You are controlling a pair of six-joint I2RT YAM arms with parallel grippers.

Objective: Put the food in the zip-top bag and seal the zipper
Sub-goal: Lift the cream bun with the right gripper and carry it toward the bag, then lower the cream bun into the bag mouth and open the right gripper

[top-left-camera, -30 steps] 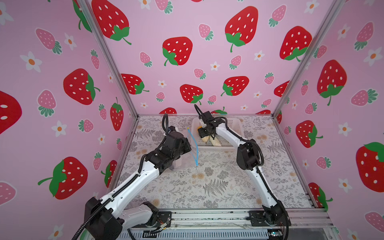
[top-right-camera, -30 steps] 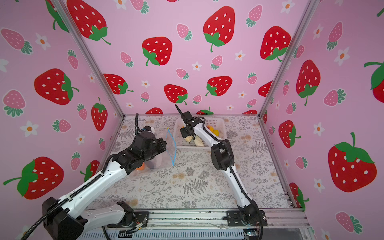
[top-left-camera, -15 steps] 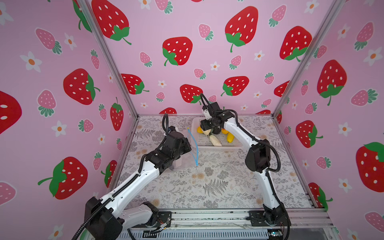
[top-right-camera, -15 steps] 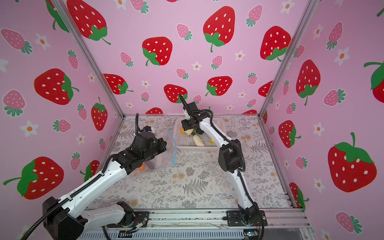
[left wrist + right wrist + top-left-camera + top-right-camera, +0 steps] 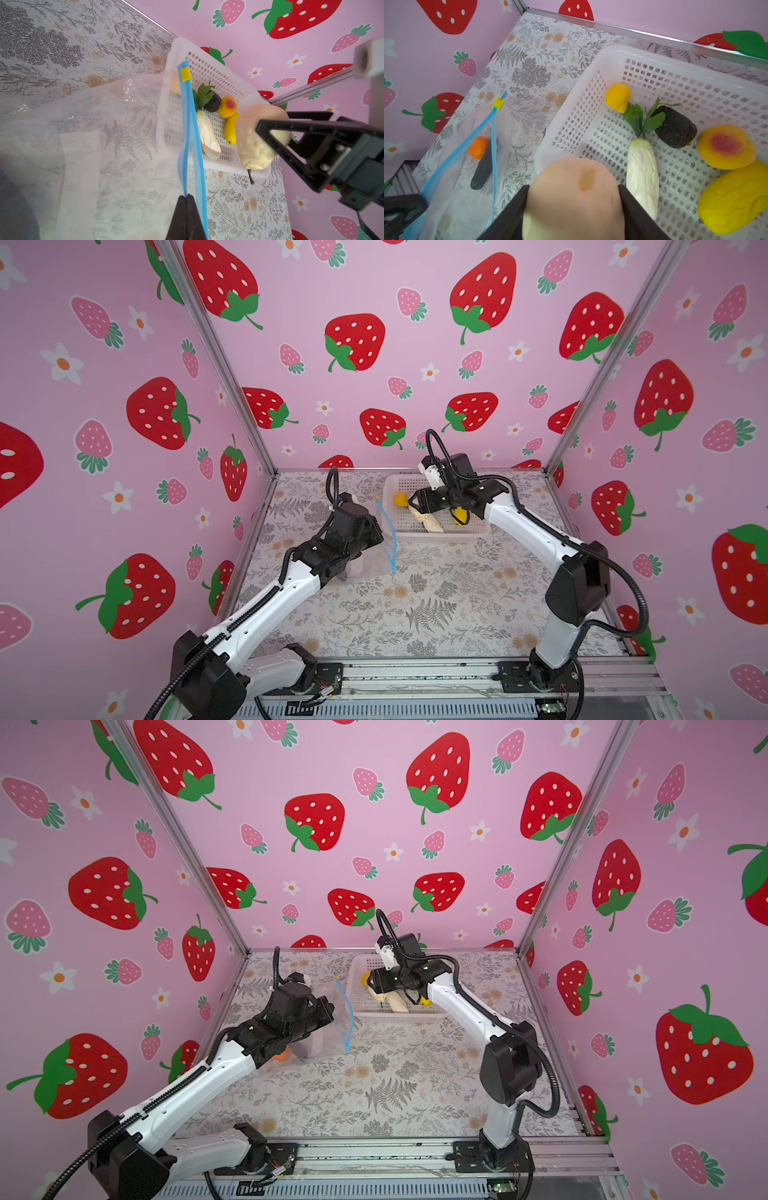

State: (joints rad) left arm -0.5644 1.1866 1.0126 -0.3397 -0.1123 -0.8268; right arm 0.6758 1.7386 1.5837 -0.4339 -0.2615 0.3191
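Note:
The clear zip-top bag (image 5: 374,558) (image 5: 328,1040) lies left of the basket. My left gripper (image 5: 186,196) (image 5: 381,536) is shut on one lip of its light-blue zipper (image 5: 192,133) (image 5: 493,133), holding the mouth apart. The yellow tab (image 5: 185,74) (image 5: 497,103) sits at the zipper's far end. An orange piece (image 5: 478,147) and a dark piece (image 5: 482,172) lie inside the bag. My right gripper (image 5: 574,197) (image 5: 272,120) (image 5: 412,502) is shut on a cream-peach pear (image 5: 571,187) (image 5: 251,143), above the basket's corner nearest the bag.
The white perforated basket (image 5: 612,54) (image 5: 440,536) (image 5: 209,164) stands at the back. It holds a small yellow piece (image 5: 618,97), a dark piece, a white cabbage with green leaves (image 5: 675,126), an orange peach (image 5: 726,146) and a yellow piece (image 5: 735,197). Pink walls enclose three sides.
The right arm's elbow has swung out to the right and its gripper has turned toward the bag, staying over the basket's left end. The left arm and the bag have not moved.

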